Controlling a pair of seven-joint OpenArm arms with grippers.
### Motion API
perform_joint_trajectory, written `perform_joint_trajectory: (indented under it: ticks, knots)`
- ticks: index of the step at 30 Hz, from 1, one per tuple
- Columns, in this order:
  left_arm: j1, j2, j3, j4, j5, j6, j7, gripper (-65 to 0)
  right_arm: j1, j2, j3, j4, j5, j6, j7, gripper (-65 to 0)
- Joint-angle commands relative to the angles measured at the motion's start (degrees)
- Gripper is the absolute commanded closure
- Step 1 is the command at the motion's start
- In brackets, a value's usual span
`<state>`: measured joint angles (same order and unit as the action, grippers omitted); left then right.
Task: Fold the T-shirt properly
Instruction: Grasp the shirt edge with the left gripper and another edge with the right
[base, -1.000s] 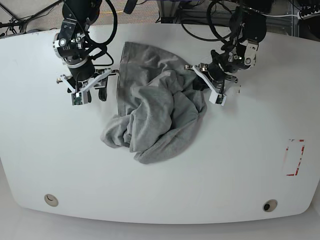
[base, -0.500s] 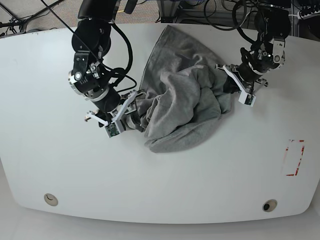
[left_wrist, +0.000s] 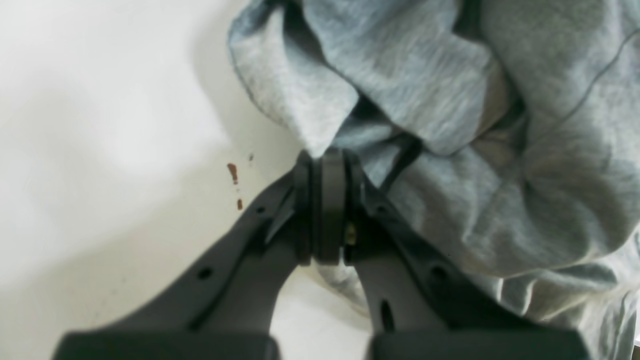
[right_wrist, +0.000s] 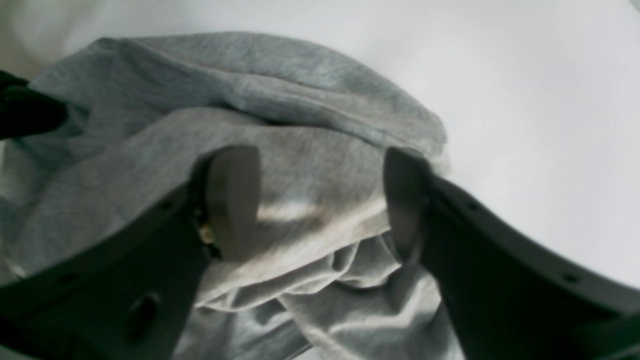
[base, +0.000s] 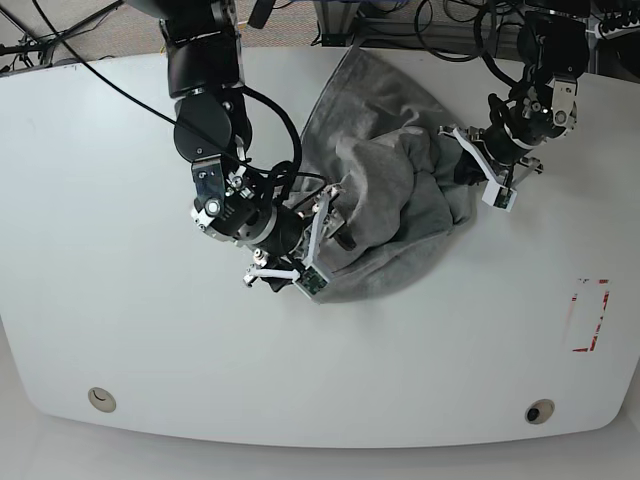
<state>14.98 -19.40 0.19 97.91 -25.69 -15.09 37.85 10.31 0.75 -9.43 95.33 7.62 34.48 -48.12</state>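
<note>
- The table (base: 80, 250) is a smooth, matte white slab with rounded corners; a small round fitting (base: 101, 400) sits near its front left edge.
- The right gripper (base: 312, 232), black with pale pads, hangs over the T-shirt's left edge. Its jaws stand apart, and the wrist view shows grey cloth lying between them, unpinched.
- The T-shirt (base: 385, 215) is a soft, heather-grey knit heaped in thick rumpled folds at the table's middle, one flat panel running toward the far edge.
- The left gripper (base: 462, 158) is clamped on the T-shirt's right edge; the wrist view shows the dark jaws pressed together with a fold of cloth at their tips.
- A red-lined rectangular mark (base: 589, 315) lies flat on the table's right side, well apart from the shirt.
</note>
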Motion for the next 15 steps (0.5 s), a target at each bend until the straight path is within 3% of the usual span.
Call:
perform_joint_trajectory:
  ticks: [1, 15]
  knots:
    - [0.4, -0.6, -0.3, 0.9, -0.5, -0.3, -1.0, -0.4, 3.6, 0.3, -0.3, -1.6, 0.3, -0.4, 1.7, -40.0]
    - [1.6, -0.4, -0.3, 0.9, -0.5, -0.3, -1.0, -0.4, 15.8, 3.2, -0.9, -25.2, 0.3, -0.2, 11.6, -37.3]
